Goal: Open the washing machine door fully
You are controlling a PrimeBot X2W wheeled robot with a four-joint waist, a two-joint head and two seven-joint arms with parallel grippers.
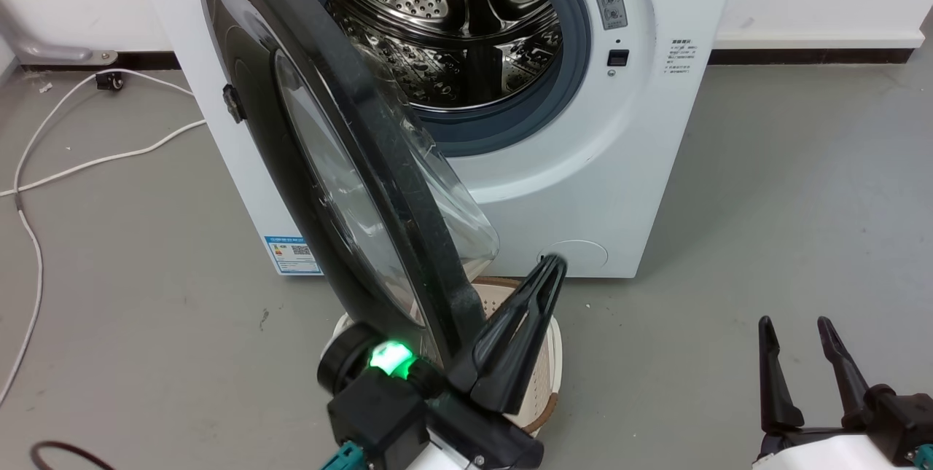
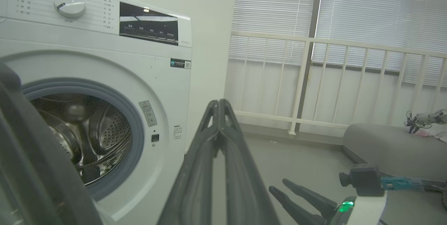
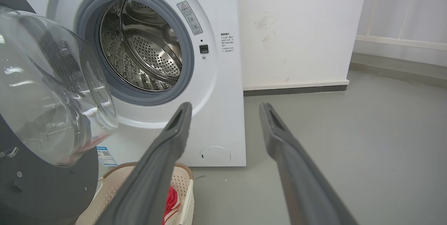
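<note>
The washing machine door (image 1: 342, 164), black-rimmed with a bulging clear glass bowl, stands swung out from the white washing machine (image 1: 641, 164), roughly edge-on to me, and the steel drum (image 1: 452, 25) is exposed. My left gripper (image 1: 554, 263) is shut with nothing between its fingers. It lies along the inner side of the door's lower rim, tips pointing at the machine's front. In the left wrist view the shut left gripper (image 2: 219, 102) rises beside the dark door (image 2: 35, 155). My right gripper (image 1: 798, 328) hangs open at the lower right, well apart from the door (image 3: 45, 89).
A pale perforated laundry basket (image 1: 557, 353) sits on the floor under the door, holding red cloth (image 3: 171, 200). White cables (image 1: 44, 164) trail over the grey floor at left. A white railing (image 2: 307, 85) and a grey cushion (image 2: 391, 148) stand to the right.
</note>
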